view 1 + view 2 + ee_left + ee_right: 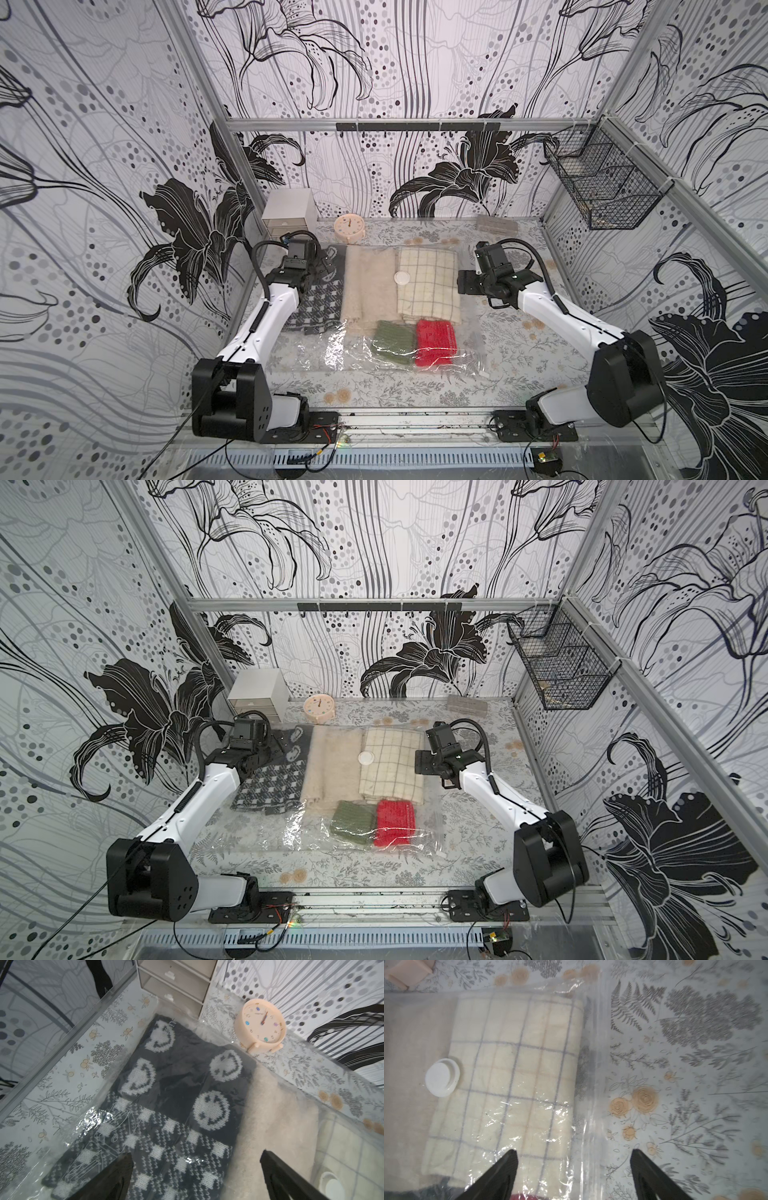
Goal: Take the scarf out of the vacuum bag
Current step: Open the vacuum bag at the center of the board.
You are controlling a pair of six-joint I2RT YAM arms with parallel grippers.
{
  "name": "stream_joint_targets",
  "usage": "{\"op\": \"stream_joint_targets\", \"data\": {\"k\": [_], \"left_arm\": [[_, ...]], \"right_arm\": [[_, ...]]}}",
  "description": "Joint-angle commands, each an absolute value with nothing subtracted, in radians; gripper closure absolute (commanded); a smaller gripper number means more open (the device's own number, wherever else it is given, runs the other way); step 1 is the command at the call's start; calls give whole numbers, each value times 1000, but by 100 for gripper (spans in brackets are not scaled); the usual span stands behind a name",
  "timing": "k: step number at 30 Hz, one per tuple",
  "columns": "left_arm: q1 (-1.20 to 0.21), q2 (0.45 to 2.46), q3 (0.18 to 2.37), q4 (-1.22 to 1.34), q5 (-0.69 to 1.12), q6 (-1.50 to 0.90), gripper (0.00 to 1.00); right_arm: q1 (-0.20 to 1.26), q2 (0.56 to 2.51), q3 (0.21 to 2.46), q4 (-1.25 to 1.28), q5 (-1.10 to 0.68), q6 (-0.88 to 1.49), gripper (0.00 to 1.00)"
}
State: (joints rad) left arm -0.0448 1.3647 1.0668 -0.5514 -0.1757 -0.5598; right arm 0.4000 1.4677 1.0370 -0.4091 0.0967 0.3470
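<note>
The vacuum bag (332, 357) lies flat mid-table in both top views, with its white valve (401, 277) on top and its small zip slider (484, 374) at the near right corner. Inside lie a dark knitted scarf with white smiley faces (178, 1076), a fluffy cream cloth (368, 282), a checked cream cloth (512, 1068), a green knit (395, 338) and a red knit (436, 343). My left gripper (196, 1153) hangs open well above the dark scarf (320, 299). Over the bag's right edge, beside the checked cloth, my right gripper (574, 1150) stands open and holds nothing.
A peach clock (350, 227) and a small drawer box (288, 210) stand at the back left. A clear box (496, 224) lies at the back right. A wire basket (602, 183) hangs on the right wall.
</note>
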Motion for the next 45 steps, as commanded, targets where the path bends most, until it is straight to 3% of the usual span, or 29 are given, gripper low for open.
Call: {"op": "stream_joint_targets", "data": {"k": [1, 13, 19, 29, 38, 45], "left_arm": [[15, 1403, 1124, -651, -178, -566, 1], [154, 1596, 1228, -711, 141, -447, 1], [104, 1674, 1230, -642, 347, -440, 0], [-250, 1715, 1377, -696, 90, -424, 1], [-448, 1681, 1354, -647, -163, -444, 4], [-533, 1674, 1352, -628, -219, -447, 4]], "right_arm": [[369, 1507, 987, -378, -32, 368, 13], [273, 1473, 893, -285, -201, 414, 12], [241, 1504, 864, -201, -321, 451, 14], [233, 1554, 870, -200, -268, 447, 17], [219, 1664, 950, -181, -279, 459, 17], [219, 1735, 995, -154, -293, 459, 20]]}}
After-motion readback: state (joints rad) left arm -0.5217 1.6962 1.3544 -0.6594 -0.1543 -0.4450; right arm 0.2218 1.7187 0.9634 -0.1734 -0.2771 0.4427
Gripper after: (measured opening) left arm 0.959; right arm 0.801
